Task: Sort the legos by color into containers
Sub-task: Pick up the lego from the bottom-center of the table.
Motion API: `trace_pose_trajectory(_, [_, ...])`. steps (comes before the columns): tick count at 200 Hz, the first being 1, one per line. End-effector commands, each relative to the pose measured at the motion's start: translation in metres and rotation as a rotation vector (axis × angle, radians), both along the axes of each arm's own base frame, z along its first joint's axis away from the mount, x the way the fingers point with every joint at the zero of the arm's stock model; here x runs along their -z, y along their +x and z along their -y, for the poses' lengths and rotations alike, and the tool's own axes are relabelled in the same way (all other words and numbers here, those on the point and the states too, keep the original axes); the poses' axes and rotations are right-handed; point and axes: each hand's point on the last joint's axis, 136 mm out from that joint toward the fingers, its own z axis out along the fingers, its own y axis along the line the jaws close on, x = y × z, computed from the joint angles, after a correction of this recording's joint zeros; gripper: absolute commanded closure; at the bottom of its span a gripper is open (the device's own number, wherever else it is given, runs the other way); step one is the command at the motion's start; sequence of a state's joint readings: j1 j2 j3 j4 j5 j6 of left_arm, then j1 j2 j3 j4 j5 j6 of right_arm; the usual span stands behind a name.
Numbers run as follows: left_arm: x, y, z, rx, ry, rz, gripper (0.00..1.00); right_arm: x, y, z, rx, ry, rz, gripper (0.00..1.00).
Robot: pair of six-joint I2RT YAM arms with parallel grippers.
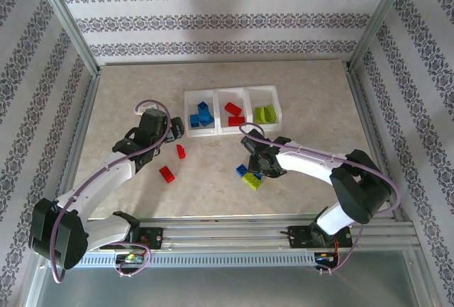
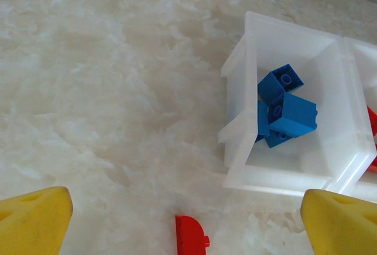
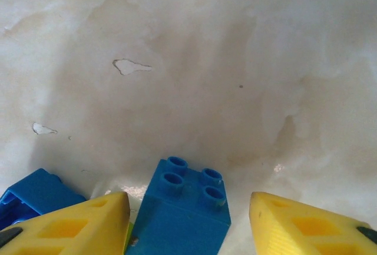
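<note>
The right gripper [image 1: 257, 165] is down over a loose blue brick [image 3: 185, 211] on the worktop [image 1: 319, 108], on the near side of the containers [image 1: 216, 112]. Its yellow fingers [image 3: 76, 225] stand apart on either side of the brick, one close against it and a clear gap at the other, so nothing is clamped yet. The brick sits studs-up and looks hard, light and smooth-sided. It should not deform, but it could skid or pivot if one finger lands first, so the flat opposite side walls, taken low and square, look the best place to pinch. A second blue brick [image 3: 32, 195] and a lime green brick [image 1: 252, 182] lie just beside it and may get nudged. The left gripper [image 1: 174, 130] hovers by the left bin with its fingers wide apart and empty. A red brick [image 1: 180, 151] and a nearer red brick [image 1: 167, 174] lie loose close to it. The left bin holds blue bricks, the middle bin red, the right bin lime green.
</note>
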State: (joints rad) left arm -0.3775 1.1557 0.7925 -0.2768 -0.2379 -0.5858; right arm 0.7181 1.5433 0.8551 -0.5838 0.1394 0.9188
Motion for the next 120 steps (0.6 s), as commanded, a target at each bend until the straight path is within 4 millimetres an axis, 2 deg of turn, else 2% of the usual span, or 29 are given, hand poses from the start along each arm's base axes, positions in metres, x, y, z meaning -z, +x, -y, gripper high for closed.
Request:
trace_pose_trajectory(1, [0.001,-0.006,-0.012,-0.047,-0.006,0.001,0.0,0.009,-0.005,0.0,0.0,-0.008,-0.019,0.47])
trace_pose_trajectory(78, [0.001,-0.008,-0.014,-0.051,-0.012,0.002,0.01,0.023,-0.009,0.0,-0.02,-0.03,-0.052,0.65])
trace_pose_trajectory(103, [0.002,-0.009,-0.015,-0.05,-0.015,-0.004,0.0,0.018,-0.003,-0.002,-0.047,-0.039,-0.035,0.73])
trace_pose_trajectory(120, [0.003,-0.012,-0.016,-0.052,-0.013,-0.012,0.0,0.006,0.005,-0.007,-0.085,-0.058,-0.002,0.76])
